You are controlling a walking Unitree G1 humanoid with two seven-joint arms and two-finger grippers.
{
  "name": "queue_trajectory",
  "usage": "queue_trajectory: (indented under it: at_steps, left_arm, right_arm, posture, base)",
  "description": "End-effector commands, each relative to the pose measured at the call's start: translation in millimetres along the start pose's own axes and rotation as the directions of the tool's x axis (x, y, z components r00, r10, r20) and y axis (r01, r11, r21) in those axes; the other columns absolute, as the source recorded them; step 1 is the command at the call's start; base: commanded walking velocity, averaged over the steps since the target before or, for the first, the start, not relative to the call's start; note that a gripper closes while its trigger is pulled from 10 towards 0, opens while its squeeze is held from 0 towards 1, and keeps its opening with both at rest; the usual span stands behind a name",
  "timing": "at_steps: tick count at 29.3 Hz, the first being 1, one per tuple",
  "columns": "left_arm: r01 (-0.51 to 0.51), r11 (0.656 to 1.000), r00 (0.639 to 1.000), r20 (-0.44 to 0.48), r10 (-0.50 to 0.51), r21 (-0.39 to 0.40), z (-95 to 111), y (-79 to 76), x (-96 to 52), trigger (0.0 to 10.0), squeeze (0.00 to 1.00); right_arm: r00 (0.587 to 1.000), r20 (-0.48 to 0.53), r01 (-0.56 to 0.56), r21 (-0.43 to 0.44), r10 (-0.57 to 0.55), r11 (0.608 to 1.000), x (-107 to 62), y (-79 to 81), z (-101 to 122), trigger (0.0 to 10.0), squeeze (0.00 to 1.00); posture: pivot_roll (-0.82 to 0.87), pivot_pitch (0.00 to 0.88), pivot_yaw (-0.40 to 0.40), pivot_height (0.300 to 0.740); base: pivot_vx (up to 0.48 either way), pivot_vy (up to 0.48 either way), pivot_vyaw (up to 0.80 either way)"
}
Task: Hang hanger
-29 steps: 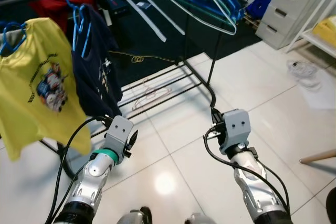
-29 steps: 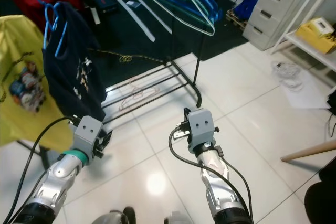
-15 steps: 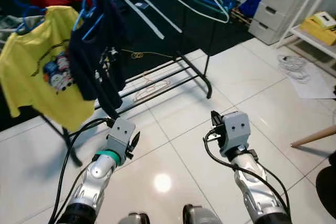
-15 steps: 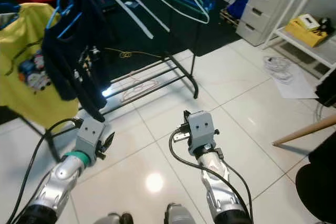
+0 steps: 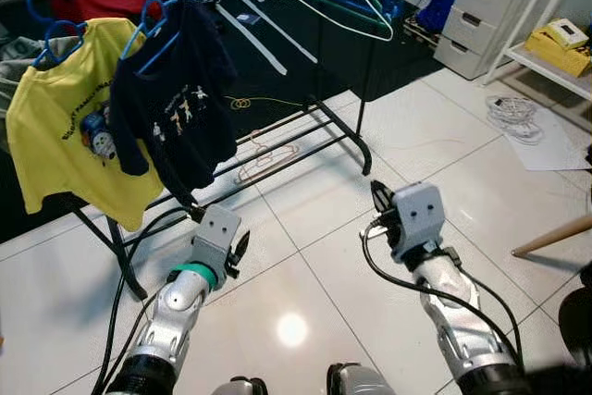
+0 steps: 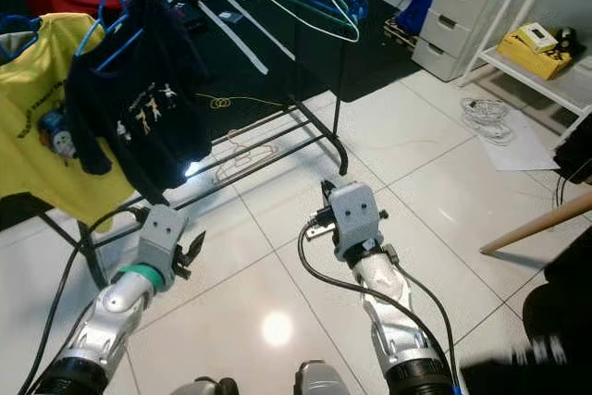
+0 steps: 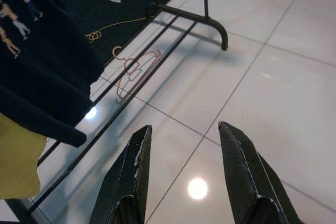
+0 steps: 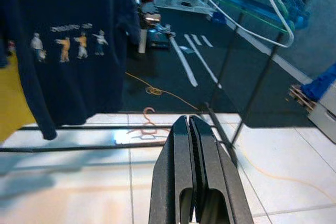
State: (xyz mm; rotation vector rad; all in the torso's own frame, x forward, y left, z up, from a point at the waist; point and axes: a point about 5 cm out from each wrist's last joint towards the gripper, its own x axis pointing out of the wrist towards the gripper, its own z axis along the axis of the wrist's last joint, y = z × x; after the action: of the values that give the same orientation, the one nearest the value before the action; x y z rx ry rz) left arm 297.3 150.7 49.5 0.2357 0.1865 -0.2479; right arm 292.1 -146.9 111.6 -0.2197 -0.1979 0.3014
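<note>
Right gripper has black fingers pressed together, empty, over white tiled floor. Ahead hangs a navy t-shirt with small printed figures, yellow garment beside it. Pale wire hanger hangs on black metal rack; a pinkish hanger lies on the floor under the rack's low bars.

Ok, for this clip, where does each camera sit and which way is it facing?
Left eye view: on the head, looking forward and down at the clothes rack; both silver arms show.
Right eye view: same head, same scene, slightly offset.
Left wrist view: along the open left hand, toward the floor and a pink hanger under the rack.
Right wrist view: along the shut right hand, toward the navy shirt.
Shared: the navy shirt and pink hanger appear in all four.
</note>
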Motion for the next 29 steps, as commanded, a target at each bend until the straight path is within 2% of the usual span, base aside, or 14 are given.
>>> queue_trajectory:
  at_steps: [1,3,4,6,8,12,13,14,15,17,18,21,24,29]
  left_arm:
    - [-0.025,0.999,1.000,0.013,0.025,-0.025,4,4.4,0.4,10.0,0.00]
    - [-0.032,0.999,0.999,0.037,0.034,-0.036,9,4.6,2.1,10.0,0.00]
    - [-0.057,0.997,0.994,0.085,0.062,-0.054,21,5.7,5.1,10.0,0.00]
    - [-0.057,0.997,0.994,0.085,0.062,-0.054,21,5.7,5.1,10.0,0.00]
    - [-0.070,0.996,0.992,0.101,0.076,-0.060,25,6.8,6.3,10.0,0.00]
    - [-0.070,0.996,0.992,0.104,0.076,-0.061,27,7.1,6.9,10.0,0.00]
    - [-0.068,0.996,0.992,0.104,0.074,-0.061,27,6.8,7.1,10.0,0.00]
    - [-0.068,0.996,0.992,0.104,0.074,-0.061,27,6.8,7.1,10.0,0.00]
    - [-0.065,0.996,0.992,0.103,0.071,-0.060,27,5.8,7.4,10.0,0.00]
    - [-0.065,0.996,0.992,0.103,0.071,-0.060,27,5.8,7.4,10.0,0.00]
    - [-0.061,0.996,0.993,0.102,0.067,-0.060,27,4.4,7.6,10.0,0.00]
    - [-0.052,0.997,0.994,0.098,0.057,-0.060,27,1.3,8.1,10.0,0.00]
    - [-0.052,0.997,0.994,0.097,0.058,-0.061,27,1.2,8.1,10.0,0.00]
    - [-0.047,0.997,0.994,0.093,0.052,-0.058,27,0.3,8.8,10.0,0.00]
  right_arm:
    - [0.999,-0.003,-0.040,0.047,0.040,0.998,1.8,4.7,3,10.0,0.00]
    - [0.998,0.001,-0.055,0.076,0.055,0.996,2.4,5.4,4,10.0,0.00]
    - [0.997,0.018,-0.082,0.179,0.080,0.981,2.6,5.7,10,10.0,0.00]
    - [0.997,0.018,-0.082,0.179,0.080,0.981,2.6,5.7,10,10.0,0.00]
    - [0.995,0.032,-0.094,0.222,0.089,0.970,1.8,3.8,15,10.0,0.00]
    - [0.998,0.034,-0.066,0.213,0.060,0.975,0.6,-6.5,19,10.0,0.00]
    - [0.998,0.038,-0.047,0.164,0.041,0.985,-0.2,-15.6,23,10.0,0.00]
    - [0.998,0.038,-0.047,0.164,0.041,0.985,-0.2,-15.6,23,10.0,0.00]
    - [0.999,0.048,-0.029,0.124,0.023,0.992,-0.7,-23.8,28,10.0,0.74]
    - [0.999,0.048,-0.029,0.124,0.023,0.992,-0.7,-23.8,28,10.0,0.74]
    - [0.998,0.057,-0.006,0.095,0.000,0.995,-1.4,-31.4,33,10.0,1.00]
    - [0.988,0.079,0.136,-0.016,-0.135,0.991,-3.2,-54.2,41,10.0,1.00]
    - [0.986,0.078,0.153,-0.028,-0.150,0.988,-4.0,-57.4,43,10.0,1.00]
    - [0.979,0.086,0.187,-0.050,-0.183,0.981,-9.5,-72.0,50,10.0,1.00]
  posture:
    - [-0.14,0.047,0.074,0.740]
    - [-0.14,0.046,0.074,0.740]
    - [-0.14,0.045,0.074,0.740]
    - [-0.14,0.045,0.074,0.740]
    - [-0.14,0.045,0.074,0.740]
    - [-0.14,0.045,0.074,0.740]
    - [-0.15,0.045,0.075,0.740]
    - [-0.15,0.045,0.075,0.740]
    - [-0.15,0.045,0.076,0.740]
    - [-0.15,0.045,0.076,0.740]
    - [-0.15,0.045,0.076,0.740]
    - [-0.16,0.044,0.078,0.740]
    - [-0.16,0.044,0.078,0.740]
    - [-0.16,0.044,0.085,0.740]
  base:
    - [0.000,0.000,0.00]
    - [0.000,0.000,0.00]
    - [0.000,0.000,0.00]
    - [0.000,0.000,0.00]
    - [0.000,0.000,0.00]
    - [0.000,0.000,0.00]
    - [0.000,0.000,0.00]
    - [0.000,0.000,0.00]
    - [0.000,0.000,0.00]
    - [0.000,0.000,0.00]
    - [0.000,0.000,0.00]
    - [0.000,0.000,0.00]
    - [0.000,0.000,0.00]
    - [0.000,0.000,0.00]
